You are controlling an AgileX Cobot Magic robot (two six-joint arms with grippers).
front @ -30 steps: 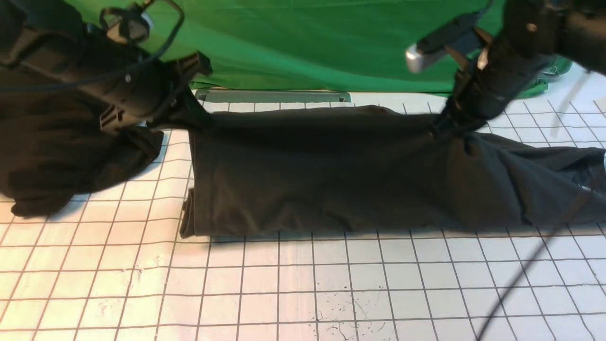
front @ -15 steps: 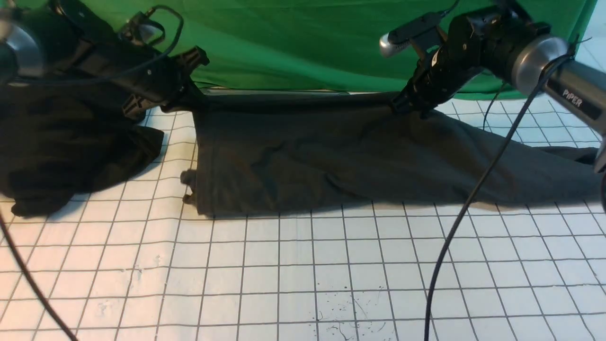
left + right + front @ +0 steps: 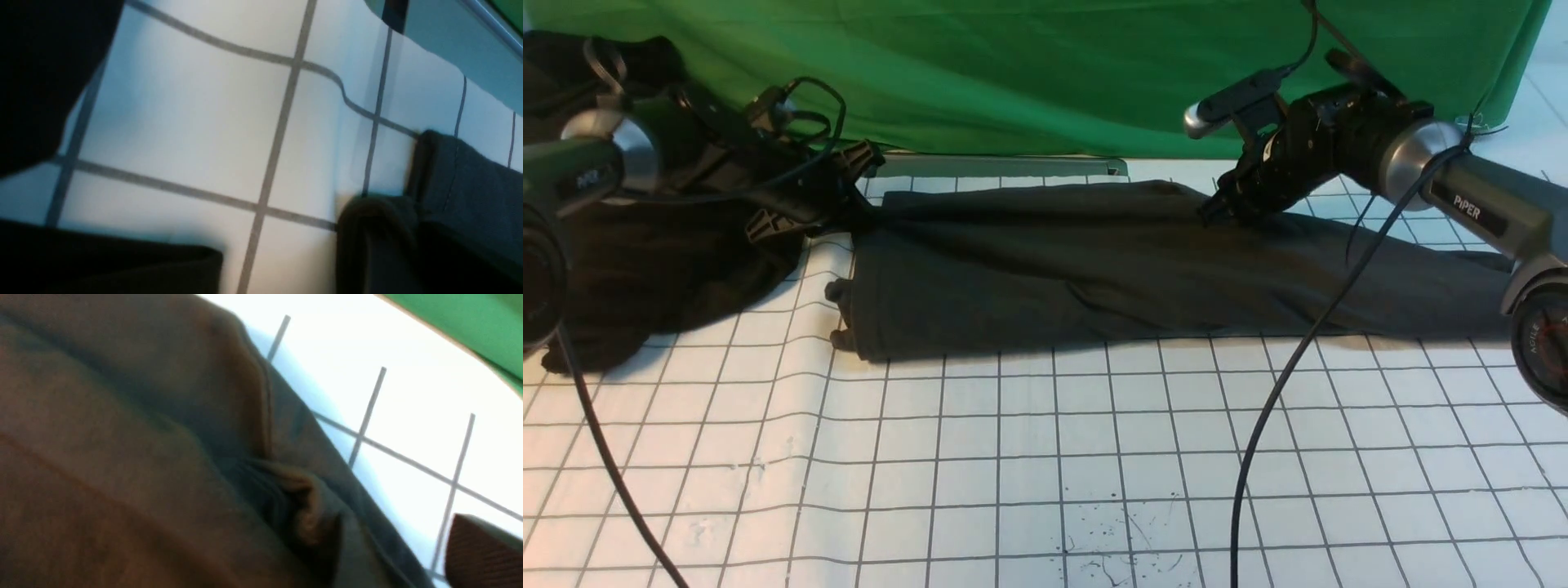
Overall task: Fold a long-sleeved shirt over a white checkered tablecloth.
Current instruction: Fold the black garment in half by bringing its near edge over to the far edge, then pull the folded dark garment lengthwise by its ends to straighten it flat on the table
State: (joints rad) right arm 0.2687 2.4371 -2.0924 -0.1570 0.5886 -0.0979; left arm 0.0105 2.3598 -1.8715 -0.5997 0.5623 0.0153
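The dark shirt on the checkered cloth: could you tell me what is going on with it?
The robot is folding the long-sleeved shirt, which lies as a long band on the white checkered tablecloth. The left claw sits at its far left corner, open; the right claw touches its far edge.

The long-sleeved shirt [image 3: 1094,269] now lies flat, its lifted far edge down on the white checkered tablecloth [image 3: 1045,457]; left gripper [image 3: 859,214] and right gripper [image 3: 1214,211] sit lower
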